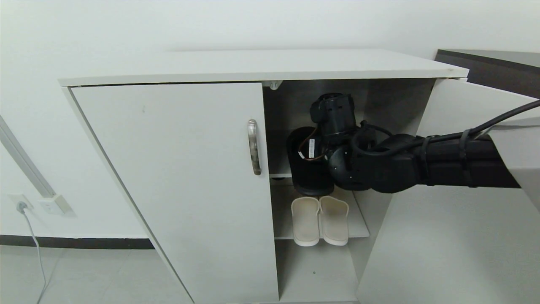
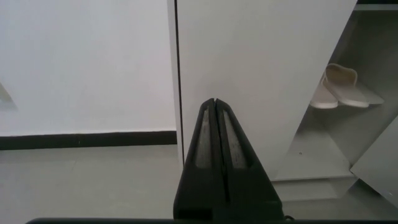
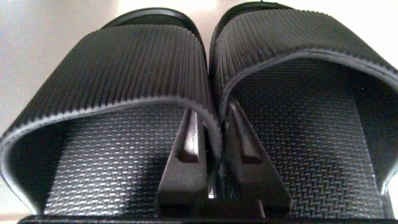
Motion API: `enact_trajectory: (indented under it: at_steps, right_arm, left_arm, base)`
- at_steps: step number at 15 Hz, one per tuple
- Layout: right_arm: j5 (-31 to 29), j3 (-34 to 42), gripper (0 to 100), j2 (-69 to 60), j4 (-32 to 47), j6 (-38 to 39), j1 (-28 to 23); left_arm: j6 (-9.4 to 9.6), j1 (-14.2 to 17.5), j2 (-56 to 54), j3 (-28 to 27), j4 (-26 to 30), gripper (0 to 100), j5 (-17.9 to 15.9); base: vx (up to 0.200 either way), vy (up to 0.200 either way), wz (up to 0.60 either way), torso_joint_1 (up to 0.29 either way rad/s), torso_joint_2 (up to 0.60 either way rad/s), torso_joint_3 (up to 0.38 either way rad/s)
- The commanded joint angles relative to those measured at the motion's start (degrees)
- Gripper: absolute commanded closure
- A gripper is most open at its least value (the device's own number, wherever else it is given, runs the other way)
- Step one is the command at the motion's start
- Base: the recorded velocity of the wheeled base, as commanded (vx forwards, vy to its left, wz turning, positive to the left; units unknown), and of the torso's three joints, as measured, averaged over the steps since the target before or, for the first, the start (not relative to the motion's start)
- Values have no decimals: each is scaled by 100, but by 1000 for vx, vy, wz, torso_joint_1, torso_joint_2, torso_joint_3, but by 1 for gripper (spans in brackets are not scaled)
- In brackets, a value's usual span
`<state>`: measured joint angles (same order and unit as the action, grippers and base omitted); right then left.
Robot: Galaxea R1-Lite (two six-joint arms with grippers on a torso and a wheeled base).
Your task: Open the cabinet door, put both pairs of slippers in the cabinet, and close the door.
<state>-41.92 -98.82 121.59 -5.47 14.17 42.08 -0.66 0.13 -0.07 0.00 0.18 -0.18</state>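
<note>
In the head view, the cabinet (image 1: 253, 65) has its left door (image 1: 168, 181) closed and its right door (image 1: 443, 236) swung open. The right arm goes into the open half. The black slippers (image 1: 306, 169) are held roughly level at its end, inside the cabinet. The wrist covers the fingers here. The black slippers seem to be just above a shelf, but I cannot tell if they touch it. Below the fingers, the pale slippers (image 1: 320, 219) lie side by side on the lower shelf (image 1: 280, 215), near its front edge and apart from the black pair.

In the left wrist view, the left gripper (image 2: 214, 109) has its two fingers pressed flat together with nothing between them. Just beyond the fingertips is the plain face of the closed left door (image 2: 261, 56). The pale slippers (image 2: 341, 87) rest on their shelf, well apart from these fingers.

In the right wrist view, the right gripper (image 3: 216, 134) is clenched on the black slippers (image 3: 143, 68). One finger (image 3: 189, 143) sits inside each slipper. The two neighbouring strap edges are pinched between the fingers. The ribbed straps arch over the fingers, and the dotted soles lie on both sides of them.
</note>
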Motion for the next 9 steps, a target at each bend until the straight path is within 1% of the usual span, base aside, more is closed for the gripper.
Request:
enact_trajectory:
  at_steps: [1,5,7,9]
  right_arm:
    - [61,-595,100,427,99,-45,-130]
    - [114,-1026,100,638,134,-160,-227]
    - [246,-1184,100,752,125,-204,-359]
    - [255,-1219,100,805,134,-204,-420]
  left_arm:
    - [-4,4,7,0,-1,100,1]
    - [-4,4,7,0,-1,100,1]
    - [-4,4,7,0,-1,100,9]
    - [4,4,7,0,-1,100,1]
  base:
    - [0,0,0,0,0,0]
    - [0,0,0,0,0,0]
    - [0,0,0,0,0,0]
    - [0,0,0,0,0,0]
